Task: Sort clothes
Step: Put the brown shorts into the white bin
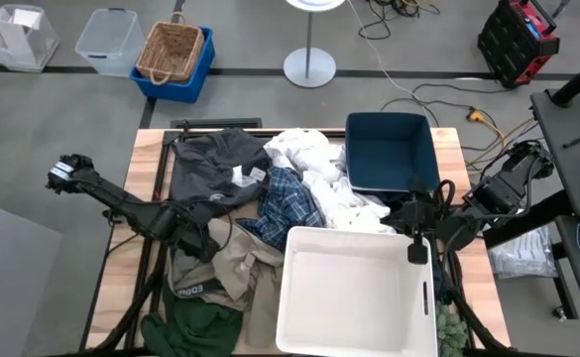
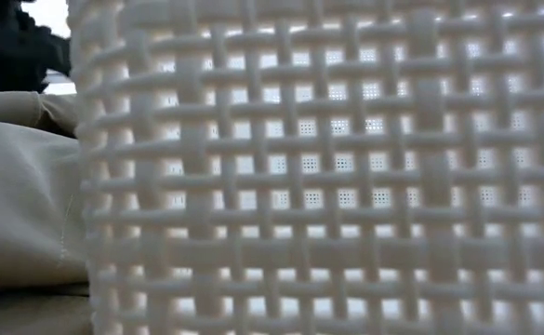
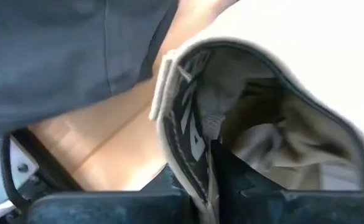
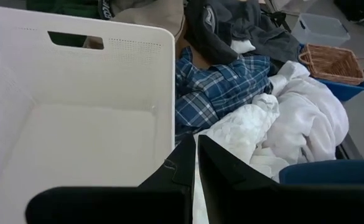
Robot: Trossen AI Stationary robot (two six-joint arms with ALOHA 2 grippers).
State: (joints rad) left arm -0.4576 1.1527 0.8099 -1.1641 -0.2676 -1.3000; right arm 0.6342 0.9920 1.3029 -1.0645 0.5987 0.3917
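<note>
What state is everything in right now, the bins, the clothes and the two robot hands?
white bin: empty, upright on the table.
navy bin: empty, upright.
khaki garment: crumpled, an edge pinched by the left hand.
dark grey garment: spread loosely on the table.
plaid shirt: crumpled in the pile.
white garments: heaped beside the navy bin.
green garment: bunched at the table's edge.
left hand: shut on the khaki garment.
right hand: shut, holding nothing.

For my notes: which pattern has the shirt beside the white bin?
Blue-and-white plaid shirt; right wrist view.
</note>
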